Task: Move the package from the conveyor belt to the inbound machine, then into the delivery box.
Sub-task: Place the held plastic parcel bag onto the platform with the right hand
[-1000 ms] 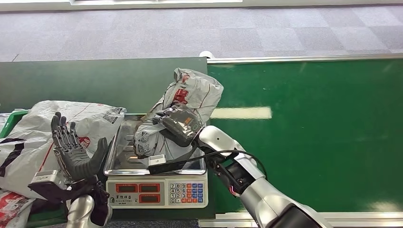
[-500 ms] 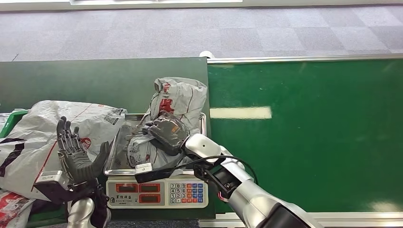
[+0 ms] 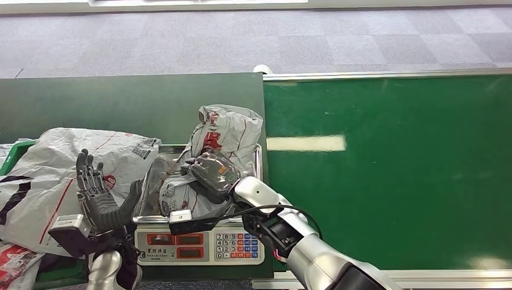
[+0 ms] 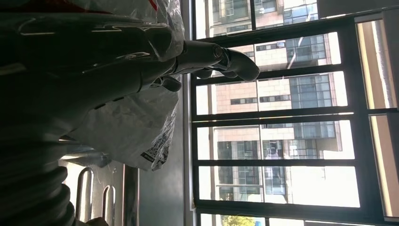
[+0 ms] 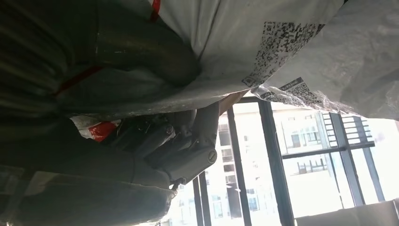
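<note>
1. My right hand (image 3: 212,172) is wrapped around the package (image 3: 211,154), fingers closed over its crumpled middle; in the right wrist view my fingers (image 5: 160,136) press up into the grey plastic beside a printed code label.

2. My left hand (image 3: 102,193) stands upright just beside the scale's left edge, palm turned toward the package, fingers spread apart and holding nothing. It does not touch the package.

3. The package is a grey-white courier bag with red markings. It rests on the steel weighing tray (image 3: 148,202) of the scale (image 3: 199,244). Its long axis runs from the near-left of the tray up and away toward the far-right; the far end rises above the tray's back rim and leans over the dark green surface behind.

4. The scale has red displays and a coloured keypad on its front face, toward me.

5. To the left, beyond my open hand, a large grey mail bag (image 3: 54,175) lies in a heap, with the green edge of a bin (image 3: 15,151) showing at its far-left side.

6. To the right of the scale stretches the bright green conveyor belt (image 3: 392,169), framed by metal rails, with a pale reflection of light on it near the package.

7. Behind everything lies a grey carpet-tiled floor (image 3: 241,36). The wrist views look out through tall dark-framed windows (image 4: 282,127) at buildings in daylight.
</note>
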